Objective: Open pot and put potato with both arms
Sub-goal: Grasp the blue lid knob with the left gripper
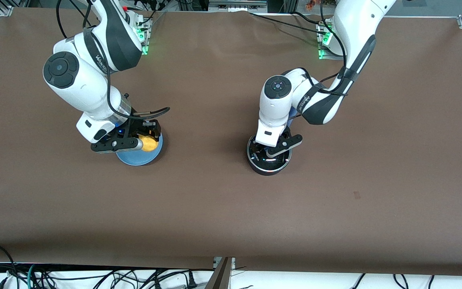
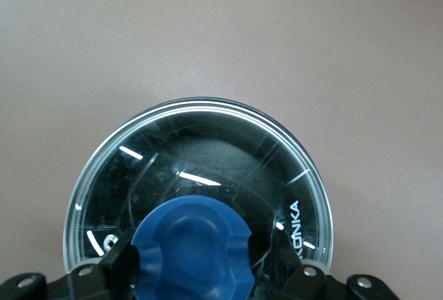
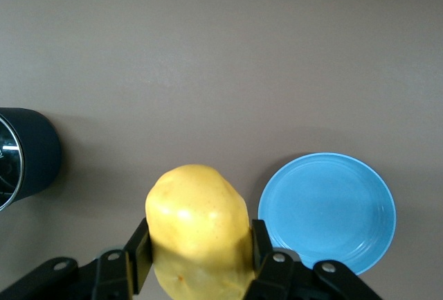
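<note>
Potato [image 3: 199,227] sits clamped in the right gripper's [image 3: 199,258] fingers, above the blue plate [image 1: 136,157] at nine o'clock on the desk [image 1: 231,208]. Left gripper's [image 2: 192,262] fingers flank the lid's knob [image 2: 192,251] over the pot [image 1: 269,160], centre; contact unclear.

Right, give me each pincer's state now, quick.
Left pincer: still open, closing around the blue knob of the pot's lid.
Right pincer: shut on the potato, lifted above the plate.
</note>
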Motion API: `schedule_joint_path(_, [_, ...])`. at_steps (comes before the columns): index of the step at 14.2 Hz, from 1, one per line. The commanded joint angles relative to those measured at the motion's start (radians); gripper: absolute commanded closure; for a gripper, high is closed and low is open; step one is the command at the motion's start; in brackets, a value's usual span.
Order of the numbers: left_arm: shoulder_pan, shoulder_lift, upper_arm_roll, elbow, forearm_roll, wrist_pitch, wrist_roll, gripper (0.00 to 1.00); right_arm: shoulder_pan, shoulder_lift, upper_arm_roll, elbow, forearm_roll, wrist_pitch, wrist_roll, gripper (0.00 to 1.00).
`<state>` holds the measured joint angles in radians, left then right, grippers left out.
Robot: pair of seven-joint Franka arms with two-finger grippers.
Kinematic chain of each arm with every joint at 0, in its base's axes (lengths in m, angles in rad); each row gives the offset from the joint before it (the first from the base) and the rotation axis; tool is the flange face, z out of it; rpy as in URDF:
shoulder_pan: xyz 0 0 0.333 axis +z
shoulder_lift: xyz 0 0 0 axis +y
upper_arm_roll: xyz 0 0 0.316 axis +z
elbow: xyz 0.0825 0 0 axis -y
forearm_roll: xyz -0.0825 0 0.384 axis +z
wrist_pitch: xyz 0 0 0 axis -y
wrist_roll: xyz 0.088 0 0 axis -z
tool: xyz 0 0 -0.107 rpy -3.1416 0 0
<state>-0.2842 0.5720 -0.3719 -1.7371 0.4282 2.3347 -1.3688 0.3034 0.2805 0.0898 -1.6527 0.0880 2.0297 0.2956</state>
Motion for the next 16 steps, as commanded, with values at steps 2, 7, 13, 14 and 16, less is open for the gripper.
schedule_joint_path(2, [-0.007, 0.022, 0.002, 0.037, 0.032, -0.002, -0.016, 0.21, 0.005, 0.008, -0.001, 0.019, 0.001, -0.006, 0.008, 0.8])
schedule_joint_path(7, [-0.006, 0.022, 0.002, 0.037, 0.032, -0.002, -0.01, 0.34, 0.005, 0.008, -0.001, 0.019, 0.001, -0.006, 0.008, 0.8])
schedule_joint_path(13, [-0.006, 0.028, 0.004, 0.039, 0.032, -0.002, -0.007, 0.53, 0.005, 0.008, -0.001, 0.019, 0.003, -0.005, 0.008, 0.8])
schedule_joint_path(14, [-0.006, 0.028, 0.004, 0.039, 0.032, -0.002, -0.007, 0.57, 0.005, 0.008, -0.001, 0.019, 0.006, -0.005, 0.01, 0.8])
schedule_joint_path(16, [-0.004, 0.028, 0.004, 0.041, 0.03, -0.002, -0.009, 0.68, 0.005, 0.008, -0.001, 0.019, 0.013, -0.003, 0.01, 0.81])
